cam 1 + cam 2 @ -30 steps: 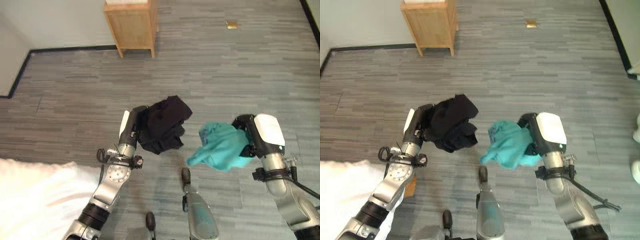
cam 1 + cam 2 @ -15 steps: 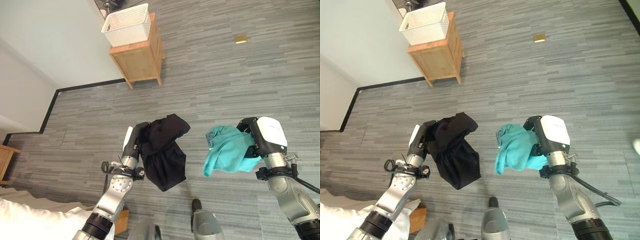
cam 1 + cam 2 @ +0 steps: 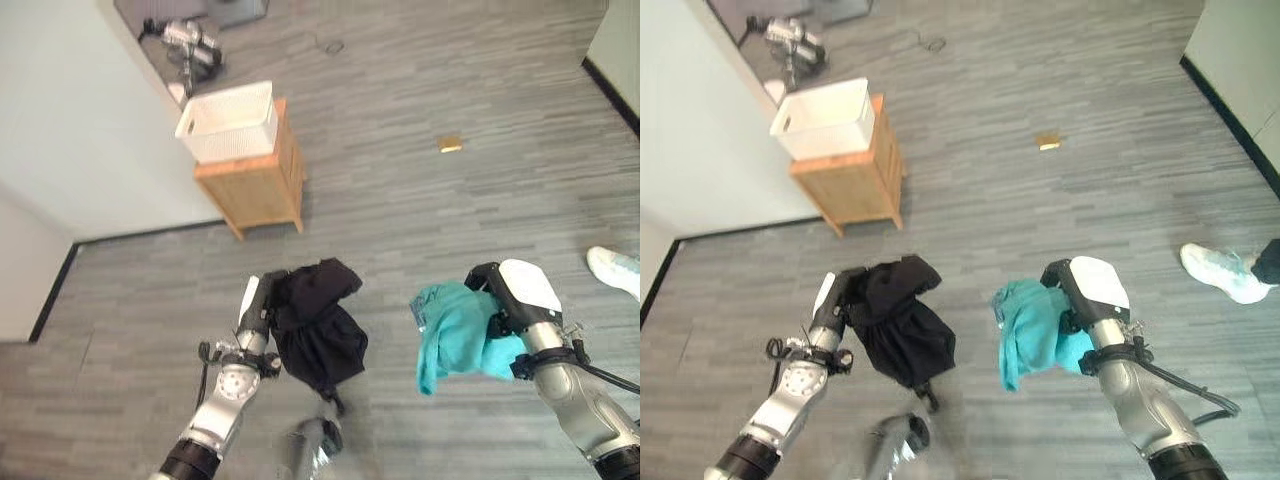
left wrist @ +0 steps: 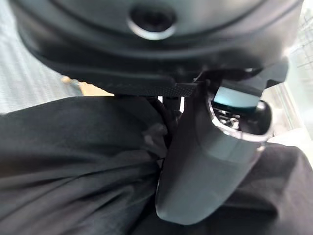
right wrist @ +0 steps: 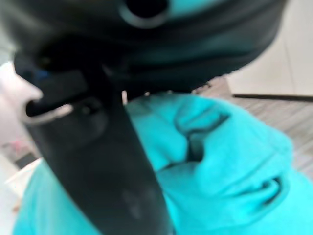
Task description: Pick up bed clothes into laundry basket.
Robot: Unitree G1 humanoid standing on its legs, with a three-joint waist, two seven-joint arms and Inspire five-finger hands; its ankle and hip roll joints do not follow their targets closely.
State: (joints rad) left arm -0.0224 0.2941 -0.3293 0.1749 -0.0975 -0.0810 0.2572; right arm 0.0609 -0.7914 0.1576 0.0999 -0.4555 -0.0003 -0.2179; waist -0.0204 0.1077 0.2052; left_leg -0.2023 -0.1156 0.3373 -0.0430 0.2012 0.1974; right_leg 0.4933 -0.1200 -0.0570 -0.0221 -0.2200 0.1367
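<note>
A black garment (image 3: pixel 318 325) hangs in the air from my left hand (image 3: pixel 262 300), whose fingers are curled into its cloth; the left wrist view shows the thumb (image 4: pixel 210 161) pressed on the black garment (image 4: pixel 73 161). My right hand (image 3: pixel 508 298) is shut on a teal garment (image 3: pixel 453 335) that dangles beside it; the right wrist view has the thumb (image 5: pixel 102 161) over the bunched teal garment (image 5: pixel 215 161). A white laundry basket (image 3: pixel 230 121) stands on a wooden side table (image 3: pixel 255 185) far ahead, to the left.
A pale wall runs along the left with a black skirting. A small tan object (image 3: pixel 450 145) lies on the grey plank floor. A person's white shoe (image 3: pixel 615 268) is at the right edge. A silver and black device (image 3: pixel 185 38) lies beyond the basket.
The camera has tilted up, bringing the basket and far floor into view; the bed has dropped out. Both hands still hold their garments, which swing a little.
</note>
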